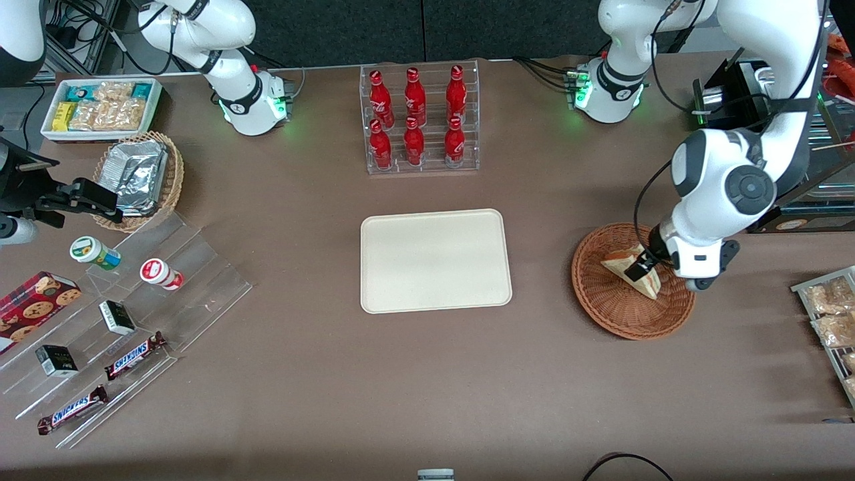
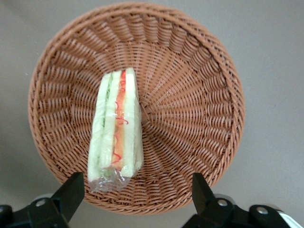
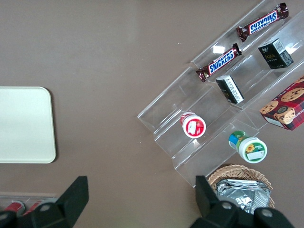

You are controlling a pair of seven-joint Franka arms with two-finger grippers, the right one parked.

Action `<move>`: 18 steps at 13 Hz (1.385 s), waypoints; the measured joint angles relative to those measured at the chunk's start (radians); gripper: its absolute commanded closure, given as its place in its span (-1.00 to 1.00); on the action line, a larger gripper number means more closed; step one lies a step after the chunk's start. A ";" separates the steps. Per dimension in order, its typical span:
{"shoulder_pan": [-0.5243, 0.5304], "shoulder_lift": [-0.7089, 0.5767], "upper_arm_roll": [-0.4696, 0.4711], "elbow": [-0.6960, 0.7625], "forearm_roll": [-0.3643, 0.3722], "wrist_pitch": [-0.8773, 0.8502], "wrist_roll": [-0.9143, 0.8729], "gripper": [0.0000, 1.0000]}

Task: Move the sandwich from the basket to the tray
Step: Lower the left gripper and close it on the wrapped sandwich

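One sandwich (image 1: pixel 633 270) was seen in the front view, lying in the reddish wicker basket (image 1: pixel 604 304) at the right of the frame, with the left arm's gripper (image 1: pixel 642 266) brought down right over it. The cream tray (image 1: pixel 435 260) lay bare at the frame's centre, well apart from the basket, presumably kept free to receive the wedge. A rack of red bottles (image 1: pixel 421 119) stood above the tray in the frame. In the left wrist view, the sandwich (image 2: pixel 116 130) was shown resting on edge in clear wrap on the basket's (image 2: pixel 199 95) woven floor, its red and green filling turned up toward the camera. The gripper's (image 2: pixel 135 194) fingers (image 2: pixel 71 192) were spread wide and held nothing; the wedge's near end lay between them but close to one finger, so a grasp was judged not yet made. In the right wrist view, a corner of the tray (image 3: pixel 26 126) was seen at the left edge, with a clear stepped stand of snacks (image 3: pixel 209 114) at the right.
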 measured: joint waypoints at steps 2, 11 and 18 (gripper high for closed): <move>0.001 0.005 0.001 0.000 0.000 0.000 0.007 -1.00; 0.007 0.029 0.010 -0.003 0.001 -0.036 0.054 -1.00; 0.009 0.103 0.035 -0.004 0.001 -0.010 0.054 0.38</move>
